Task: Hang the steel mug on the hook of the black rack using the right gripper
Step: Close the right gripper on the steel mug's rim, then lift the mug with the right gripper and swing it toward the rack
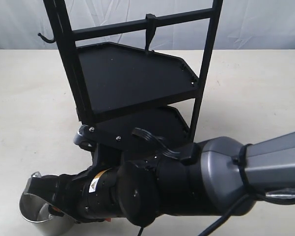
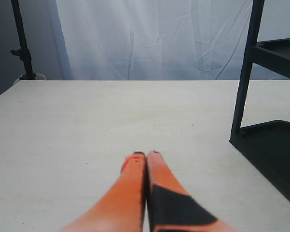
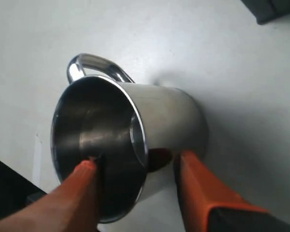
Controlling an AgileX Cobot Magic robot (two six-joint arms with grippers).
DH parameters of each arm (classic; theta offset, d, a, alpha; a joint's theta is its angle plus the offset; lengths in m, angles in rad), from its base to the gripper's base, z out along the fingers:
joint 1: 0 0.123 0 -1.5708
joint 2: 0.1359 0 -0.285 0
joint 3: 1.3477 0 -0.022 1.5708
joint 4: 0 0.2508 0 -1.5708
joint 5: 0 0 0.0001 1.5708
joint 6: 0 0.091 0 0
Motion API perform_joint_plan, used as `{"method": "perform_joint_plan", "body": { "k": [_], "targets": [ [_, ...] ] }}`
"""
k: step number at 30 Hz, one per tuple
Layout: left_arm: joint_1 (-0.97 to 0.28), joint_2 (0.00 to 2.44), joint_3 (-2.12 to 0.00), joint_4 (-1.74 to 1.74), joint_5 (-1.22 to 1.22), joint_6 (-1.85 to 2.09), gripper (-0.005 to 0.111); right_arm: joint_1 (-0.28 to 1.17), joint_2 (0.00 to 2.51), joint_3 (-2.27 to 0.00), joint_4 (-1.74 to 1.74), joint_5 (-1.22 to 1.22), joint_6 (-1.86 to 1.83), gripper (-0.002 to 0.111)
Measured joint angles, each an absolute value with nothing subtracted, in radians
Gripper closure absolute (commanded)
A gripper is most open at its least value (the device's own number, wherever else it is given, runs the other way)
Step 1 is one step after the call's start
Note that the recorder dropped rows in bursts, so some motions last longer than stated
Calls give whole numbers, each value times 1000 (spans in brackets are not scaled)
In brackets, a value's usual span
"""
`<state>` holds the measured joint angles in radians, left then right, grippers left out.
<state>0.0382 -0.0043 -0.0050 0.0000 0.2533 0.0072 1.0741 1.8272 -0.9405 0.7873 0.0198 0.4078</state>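
Note:
The steel mug [image 1: 37,212] stands on the table at the near left corner, partly hidden by my right arm. In the right wrist view the steel mug [image 3: 166,116] shows its open mouth and its looped handle [image 3: 96,65] on the far side. My right gripper [image 3: 135,161] is open and straddles the mug's wall, with one orange finger [image 3: 82,188] inside the mouth and the other outside, a gap still showing. The black rack [image 1: 132,73] stands behind, and its straight hook [image 1: 149,33] hangs from the crossbar. My left gripper [image 2: 146,154] is shut on nothing above bare table.
A small curled hook [image 1: 45,37] sticks out of the rack's left post. My right arm [image 1: 211,177] crosses in front of the rack's lower shelf [image 1: 152,125]. In the left wrist view the rack's post [image 2: 245,72] and lower shelf [image 2: 275,150] stand close by.

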Motion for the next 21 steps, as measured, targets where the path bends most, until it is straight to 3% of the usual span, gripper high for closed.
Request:
{"method": "perform_joint_plan", "body": {
  "k": [11, 19, 21],
  "targets": [
    [38, -4, -5, 0, 253, 7, 107, 1074, 1858, -940, 796, 22, 414, 65],
    [38, -4, -5, 0, 253, 7, 107, 1074, 1858, -944, 798, 18, 416, 106],
    [38, -4, -5, 0, 253, 7, 107, 1074, 1858, -944, 798, 21, 418, 109]
  ]
}}
